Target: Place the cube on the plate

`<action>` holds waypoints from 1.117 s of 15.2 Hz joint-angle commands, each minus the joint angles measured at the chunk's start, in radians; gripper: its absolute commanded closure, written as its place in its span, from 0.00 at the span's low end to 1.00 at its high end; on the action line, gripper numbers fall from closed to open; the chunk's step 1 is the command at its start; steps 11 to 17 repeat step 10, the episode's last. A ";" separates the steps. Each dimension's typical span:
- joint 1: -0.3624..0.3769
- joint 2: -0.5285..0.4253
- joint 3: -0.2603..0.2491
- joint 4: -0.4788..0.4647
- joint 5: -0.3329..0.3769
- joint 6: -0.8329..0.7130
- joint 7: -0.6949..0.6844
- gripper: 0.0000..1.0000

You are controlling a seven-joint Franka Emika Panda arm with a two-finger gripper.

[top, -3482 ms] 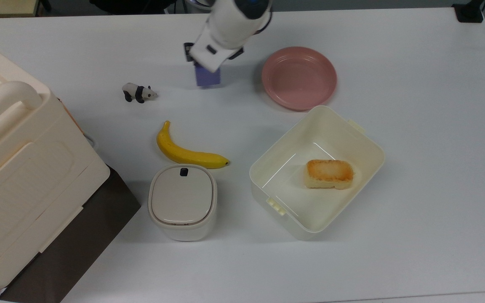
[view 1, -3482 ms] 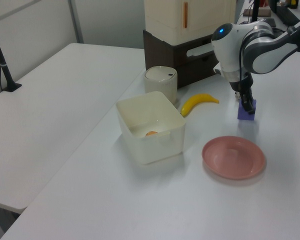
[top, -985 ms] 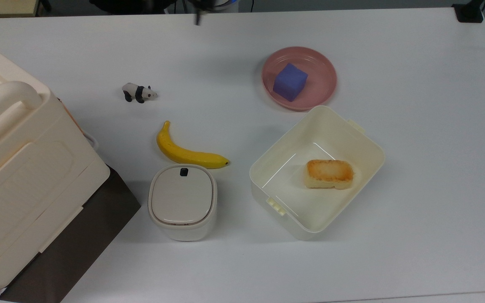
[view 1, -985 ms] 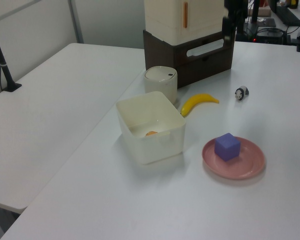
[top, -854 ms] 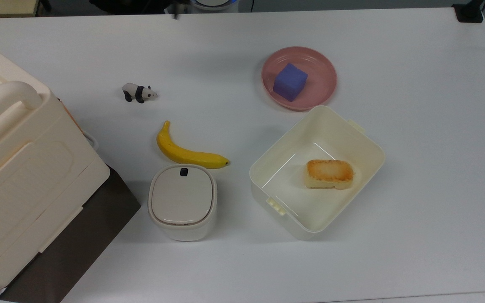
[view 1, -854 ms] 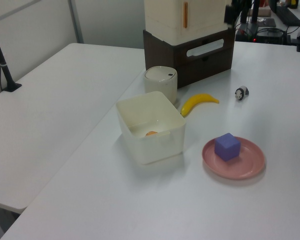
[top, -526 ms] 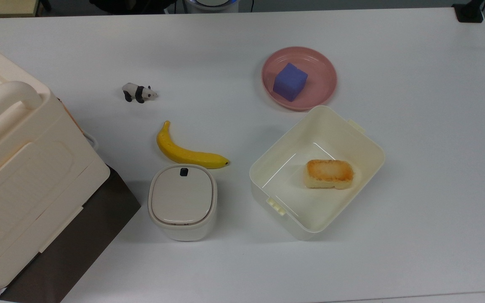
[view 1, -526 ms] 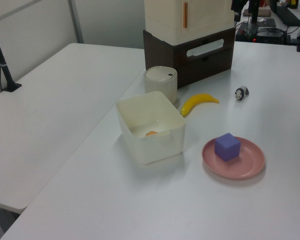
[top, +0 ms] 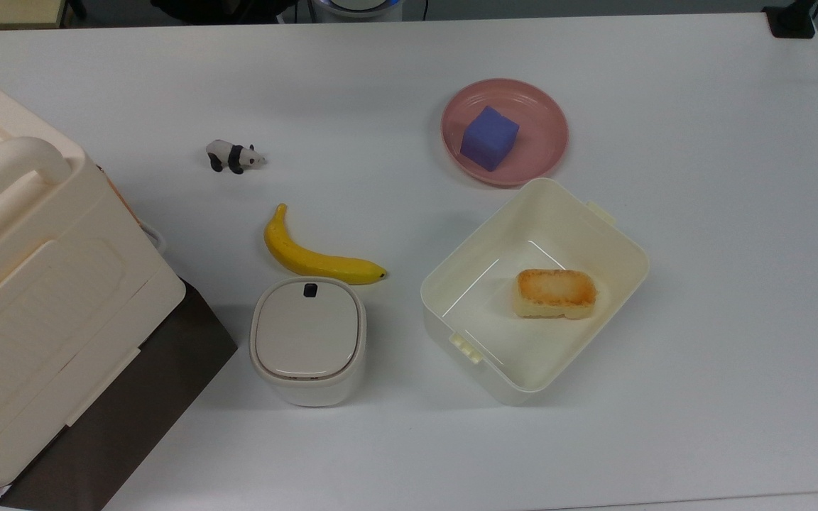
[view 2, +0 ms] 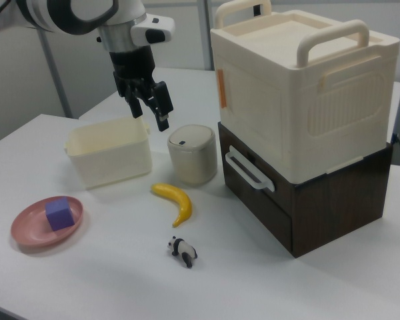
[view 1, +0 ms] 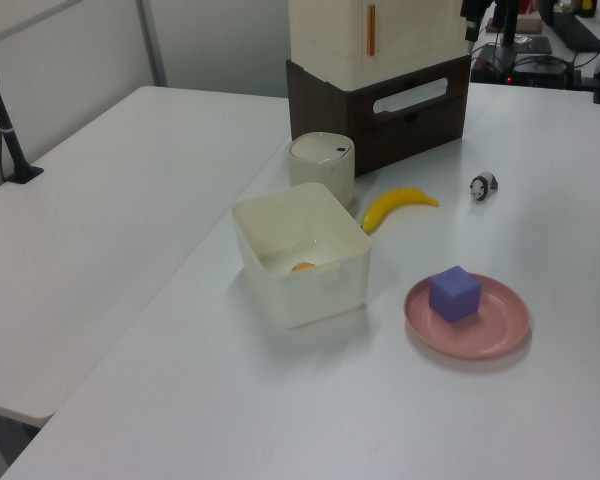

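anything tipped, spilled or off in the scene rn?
Nothing stands out. The cube sits flat on the plate, inside the rim. The tub is upright with a piece of bread in it. The gripper hangs open above the table, holding nothing.

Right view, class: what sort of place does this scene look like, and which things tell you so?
Probably a robotics lab or office test bench: a robot arm's gripper hangs over a plain white table set with toy-like props, a panda figurine, a banana and a purple cube on a pink plate.
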 commanded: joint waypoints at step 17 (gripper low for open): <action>0.019 -0.005 0.083 -0.006 0.052 -0.030 0.017 0.00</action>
